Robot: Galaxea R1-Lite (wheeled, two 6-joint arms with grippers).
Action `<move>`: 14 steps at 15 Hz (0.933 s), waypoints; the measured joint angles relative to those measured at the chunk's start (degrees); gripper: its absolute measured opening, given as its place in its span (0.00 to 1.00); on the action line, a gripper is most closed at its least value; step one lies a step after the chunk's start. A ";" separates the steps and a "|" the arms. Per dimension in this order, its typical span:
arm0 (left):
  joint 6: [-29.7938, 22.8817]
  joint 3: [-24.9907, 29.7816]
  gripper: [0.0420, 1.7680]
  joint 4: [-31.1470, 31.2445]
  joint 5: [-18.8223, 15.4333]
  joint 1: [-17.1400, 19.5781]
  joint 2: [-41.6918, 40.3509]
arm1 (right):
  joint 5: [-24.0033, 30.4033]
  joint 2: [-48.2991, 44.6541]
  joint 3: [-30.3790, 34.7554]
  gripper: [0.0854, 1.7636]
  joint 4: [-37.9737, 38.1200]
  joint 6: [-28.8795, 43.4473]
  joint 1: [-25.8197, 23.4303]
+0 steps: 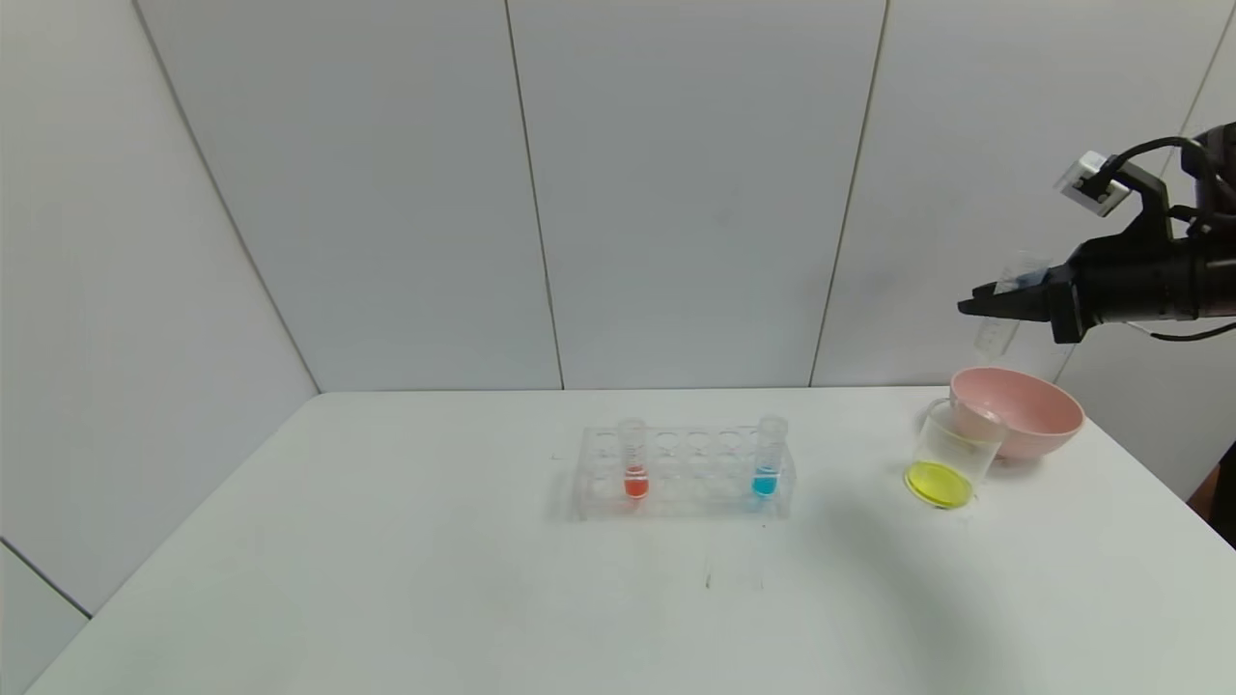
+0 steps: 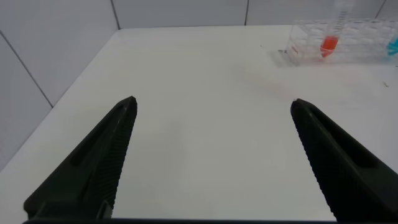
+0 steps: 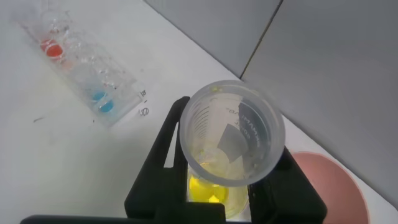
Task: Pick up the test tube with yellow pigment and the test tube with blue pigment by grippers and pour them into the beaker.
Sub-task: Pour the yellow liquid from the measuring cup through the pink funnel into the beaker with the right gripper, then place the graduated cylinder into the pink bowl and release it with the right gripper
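Head view, near to far: bare white table (image 1: 386,579) fills the lower frame. At centre sits a clear rack (image 1: 684,473) with the test tube with blue pigment (image 1: 768,457) upright in its right end and an orange-red tube (image 1: 633,458) upright toward the left end. At right of centre the beaker (image 1: 951,454) stands on the table, yellow liquid pooled at its bottom, just in front of and touching or nearly touching a pink bowl (image 1: 1019,411). At upper right the right gripper (image 1: 995,301) is held high above beaker and bowl, fingers closed on the test tube with yellow pigment (image 1: 1004,309), which shows clear in the grip, its lower end hanging below the fingers.

Right wrist view: the tube's open mouth (image 3: 231,133) fills centre frame, clamped between the black fingers; the beaker's yellow liquid (image 3: 211,190) lies directly below, bowl at lower right, rack at upper left.

Left wrist view: left gripper (image 2: 211,124) wide open, holding nothing, over bare table; rack at upper right, well apart.
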 joint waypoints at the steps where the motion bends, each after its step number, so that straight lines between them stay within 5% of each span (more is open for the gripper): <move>1: 0.02 0.00 1.00 0.02 0.00 0.00 0.00 | 0.00 -1.27 4.61 0.30 -5.75 1.97 -0.68; 7: 0.02 0.00 1.00 0.00 0.00 0.00 0.00 | 0.29 -7.23 21.11 0.30 -20.69 7.73 -4.46; 14: 0.00 0.00 1.00 0.00 0.00 0.00 0.00 | 0.29 -7.12 23.84 0.30 -22.11 7.73 -9.29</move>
